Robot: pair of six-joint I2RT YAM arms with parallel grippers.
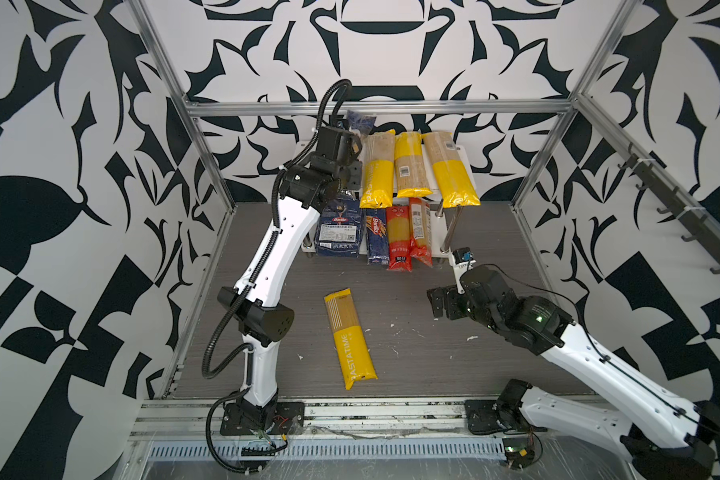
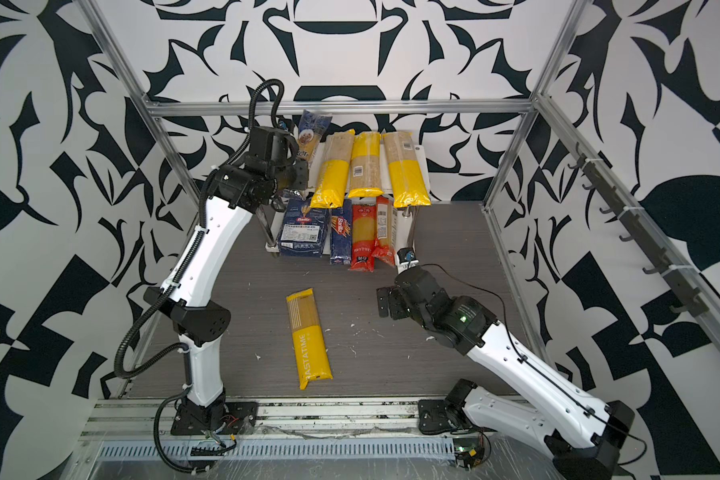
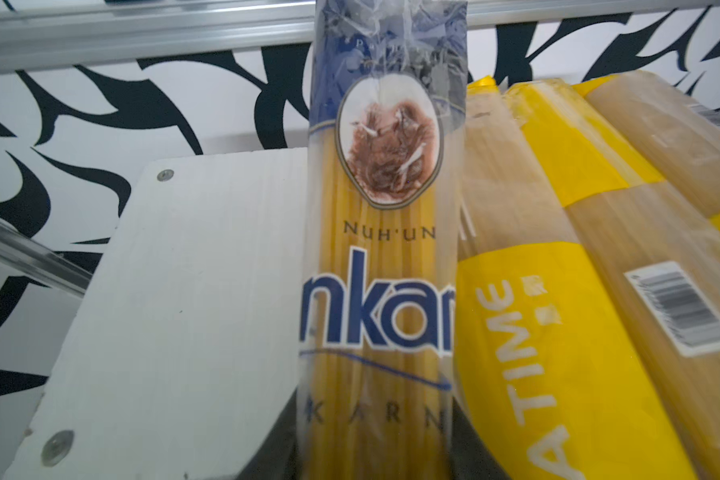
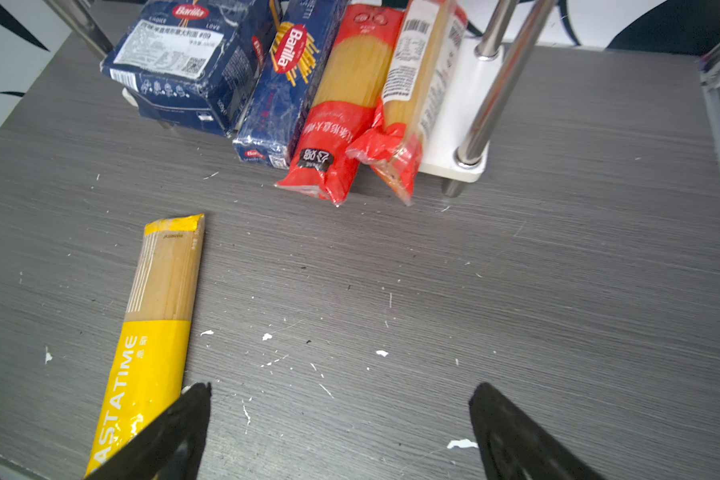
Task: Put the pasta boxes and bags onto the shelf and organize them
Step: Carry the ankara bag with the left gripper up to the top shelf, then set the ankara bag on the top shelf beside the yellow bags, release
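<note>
Placement step in hand: left gripper (image 1: 353,163) grips narrowly on the ankara bag (image 3: 381,257), over the shelf (image 3: 163,291) top board, just beside three yellow bags (image 1: 408,170); next move, judged: lower it flat alongside. Right gripper (image 4: 341,395) stands wide, empty, near the loose yellow bag (image 4: 159,316) on the table (image 4: 516,291).

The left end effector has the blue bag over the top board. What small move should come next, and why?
Probably lower the blue bag flat onto the bare part of the top board. The left end effector holds it tilted up over that gap, beside the nearest yellow bag, not yet lying down.
</note>
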